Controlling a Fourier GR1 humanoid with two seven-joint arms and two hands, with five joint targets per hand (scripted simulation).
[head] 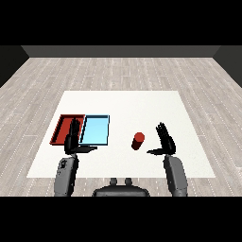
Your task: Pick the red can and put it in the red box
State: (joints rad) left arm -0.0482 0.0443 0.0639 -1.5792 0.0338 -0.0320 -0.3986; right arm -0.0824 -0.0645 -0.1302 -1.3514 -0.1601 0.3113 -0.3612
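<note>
You are at the reach step: your right hand (165, 141), fingers spread and empty, is just at three o'clock of the upright red can (138, 141) on the table (123, 101), and next must close around it and carry it toward nine o'clock to the red tray (61, 127).

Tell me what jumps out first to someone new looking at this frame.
The red can stands alone on the white table, just left of the open right hand, not touched. Left of it lie the red tray and light blue tray side by side. The left hand, fingers straight, is raised in front of their shared edge.
</note>
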